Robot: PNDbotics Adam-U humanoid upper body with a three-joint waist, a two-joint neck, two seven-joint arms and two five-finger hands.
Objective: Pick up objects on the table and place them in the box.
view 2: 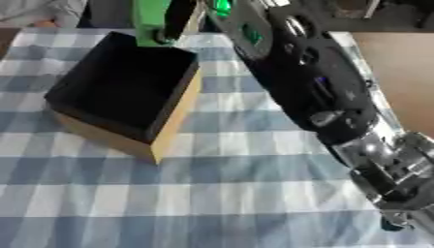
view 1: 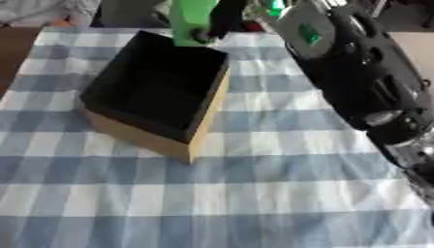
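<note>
An open cardboard box (view 1: 199, 128) with a dark inside stands on the blue-and-white checked table, at centre left. My right arm reaches in from the right across to the box's far corner. There my right hand (view 1: 219, 22) has its fingers curled round a bright green object (view 1: 188, 19), held upright just above the box's far rim. The same green object (view 2: 149, 19) shows at the top left of the right eye view. The inside of the box looks dark; I make out nothing in it. My left hand is in neither view.
The checked cloth (view 1: 212, 193) covers the table in front of and beside the box. Bare wooden tabletop (view 2: 403, 72) shows at the right beyond the cloth. My right forearm (view 1: 364, 82) spans the space right of the box.
</note>
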